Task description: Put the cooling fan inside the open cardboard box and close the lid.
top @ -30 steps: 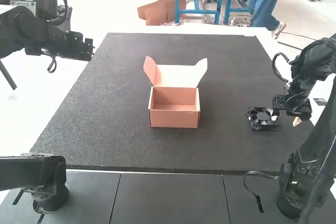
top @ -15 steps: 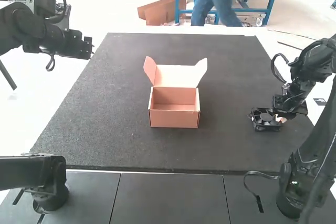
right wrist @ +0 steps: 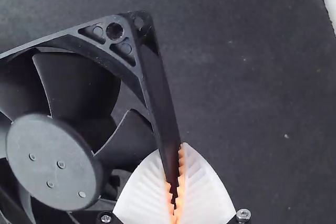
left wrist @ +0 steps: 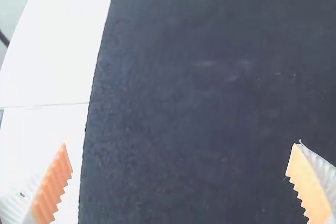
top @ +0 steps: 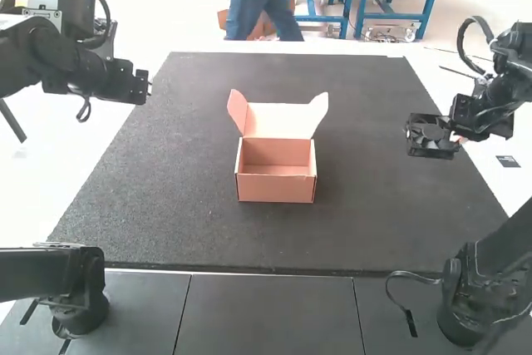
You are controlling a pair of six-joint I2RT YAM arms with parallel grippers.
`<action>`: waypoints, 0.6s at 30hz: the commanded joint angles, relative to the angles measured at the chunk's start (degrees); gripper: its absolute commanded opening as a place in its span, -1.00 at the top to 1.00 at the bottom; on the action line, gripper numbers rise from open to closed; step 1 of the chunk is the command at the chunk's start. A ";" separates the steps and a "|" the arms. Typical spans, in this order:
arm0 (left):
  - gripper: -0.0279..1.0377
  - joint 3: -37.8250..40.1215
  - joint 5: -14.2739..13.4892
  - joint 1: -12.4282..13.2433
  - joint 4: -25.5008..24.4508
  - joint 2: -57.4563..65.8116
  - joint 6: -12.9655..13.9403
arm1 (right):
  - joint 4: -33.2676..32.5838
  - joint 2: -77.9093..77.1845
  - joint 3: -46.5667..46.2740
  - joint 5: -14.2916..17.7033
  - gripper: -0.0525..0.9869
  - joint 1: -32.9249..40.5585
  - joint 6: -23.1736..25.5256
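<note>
A black cooling fan (top: 431, 136) hangs above the right side of the black mat, and my right gripper (top: 455, 133) is shut on its frame edge. In the right wrist view the fan (right wrist: 68, 129) has its thin rim pinched between the white ribbed fingers (right wrist: 194, 182), at the right gripper (right wrist: 174, 203). The open cardboard box (top: 276, 169) stands at the mat's middle with its lid flap upright behind it. My left gripper (top: 141, 85) is over the mat's far left edge, open, with the orange pads (left wrist: 52, 182) wide apart above bare mat.
The black mat (top: 166, 172) covers most of the table, with white table surface (top: 50, 164) to its left and right. A small dark tag (top: 507, 160) lies off the mat's right edge.
My right gripper has closed on the fan and lifted it off the mat, upward and slightly back. The left arm shifted only a little.
</note>
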 commanded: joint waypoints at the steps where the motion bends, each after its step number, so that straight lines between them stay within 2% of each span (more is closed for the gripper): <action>1: -0.87 -1.25 0.44 0.21 1.01 -0.71 -0.51 | -3.97 -5.41 1.73 -5.63 0.93 0.53 2.87; 5: -0.87 -2.83 0.44 0.12 2.15 -0.80 -0.51 | -9.85 -10.24 3.84 -10.03 0.93 2.46 6.30; 8: -0.87 -3.98 0.44 0.04 2.68 -0.71 -0.60 | -13.81 -11.30 7.01 -11.35 0.93 6.50 9.64; 13: -0.87 -4.85 0.44 0.04 2.94 -0.80 -0.68 | -17.15 -11.74 12.54 -11.70 0.93 15.73 15.97; 18: -0.87 -5.38 0.44 0.04 3.21 -0.80 -1.04 | -17.50 -11.91 14.39 -11.08 0.93 25.75 22.74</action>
